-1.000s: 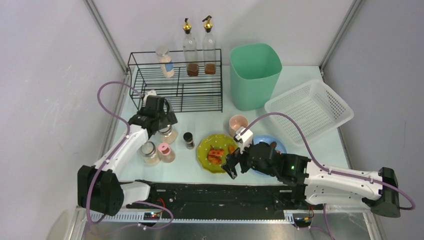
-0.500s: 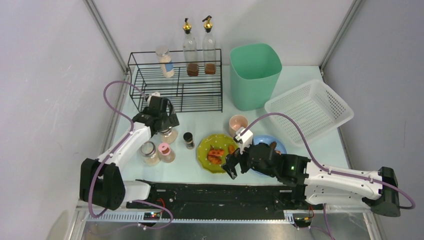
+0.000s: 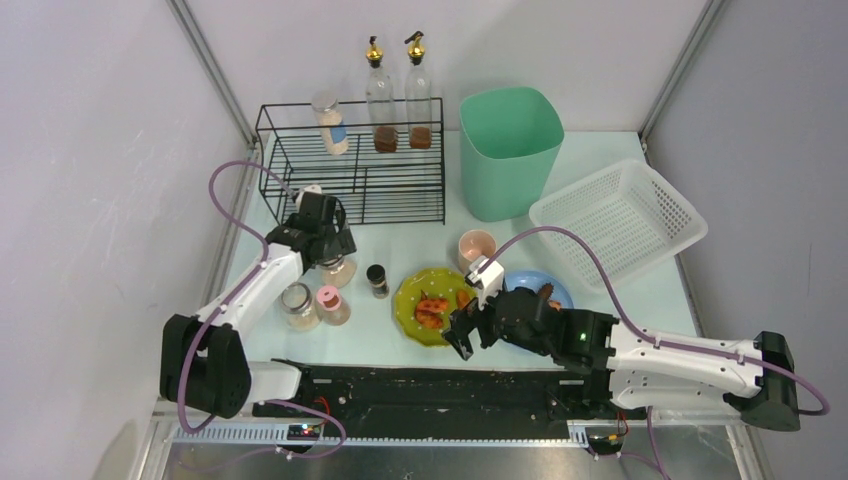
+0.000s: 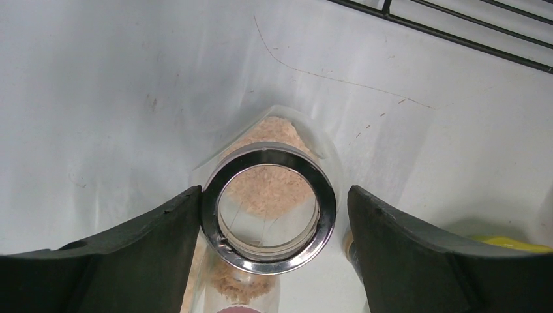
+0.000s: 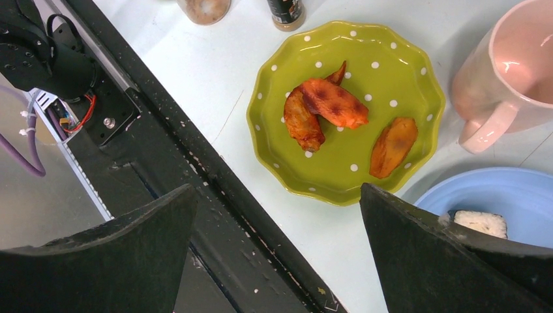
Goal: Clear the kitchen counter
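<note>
The top external view looks down from above and behind the arm bases, facing the far wall, far enough back to take in the whole kitchen counter. The left wrist view points down at a slant, very close over an open glass jar. That jar shows small in the top view. The right wrist view looks down from somewhat higher on a green dotted plate. The same plate lies mid-counter in the top view.
</note>
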You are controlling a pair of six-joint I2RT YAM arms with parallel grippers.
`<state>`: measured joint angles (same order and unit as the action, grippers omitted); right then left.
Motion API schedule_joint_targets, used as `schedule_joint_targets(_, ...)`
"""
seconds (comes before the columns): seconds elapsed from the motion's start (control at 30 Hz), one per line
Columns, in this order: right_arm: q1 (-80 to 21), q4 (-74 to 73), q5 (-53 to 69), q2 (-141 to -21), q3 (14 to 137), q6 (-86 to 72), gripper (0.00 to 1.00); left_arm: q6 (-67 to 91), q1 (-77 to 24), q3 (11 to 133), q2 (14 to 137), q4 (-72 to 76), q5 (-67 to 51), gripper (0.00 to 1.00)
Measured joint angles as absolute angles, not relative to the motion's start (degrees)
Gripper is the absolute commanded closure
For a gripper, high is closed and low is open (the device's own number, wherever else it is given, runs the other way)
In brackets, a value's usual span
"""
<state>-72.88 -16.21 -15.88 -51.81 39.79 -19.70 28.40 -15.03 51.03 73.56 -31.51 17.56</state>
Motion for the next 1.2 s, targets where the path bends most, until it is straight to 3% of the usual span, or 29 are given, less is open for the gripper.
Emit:
schedule_joint_targets(0.23,-73.47,-16.23,-16.34,-51.96,39.79,-19.92,0.00,27.97,-15.75,51.03,74.81,-31.53,17.56,0.25)
schedule_joint_targets(0.37,-73.73,-16.32,-16.88,-51.96,39.79,-19.94,0.00,27.81,-16.25,51.03,74.94,-31.44,17.58,0.36)
schedule_joint_targets(0.57,-73.95,-16.71,-17.82,-51.86,39.79,-19.97,0.00,27.38,-16.45,51.03,74.94,-31.38,17.52,0.72)
schedule_joint_targets(0.67,-74.08,-16.97,-18.20,-51.81,39.79,-20.01,0.00,27.16,-16.45,51.03,74.81,-31.42,17.32,0.96)
schedule_joint_targets(0.7,-74.11,-16.99,-18.26,-51.81,39.79,-20.08,0.00,26.94,-16.45,51.03,74.65,-31.57,17.10,0.99)
schedule_joint_targets(0.93,-74.32,-16.99,-18.79,-51.81,39.79,-20.60,0.00,25.78,-16.75,53.60,72.01,-36.91,15.05,1.00)
schedule_joint_targets(1.2,-74.54,-17.04,-19.35,-50.92,39.79,-20.80,0.00,22.81,-16.78,67.02,68.03,-41.50,13.39,1.00)
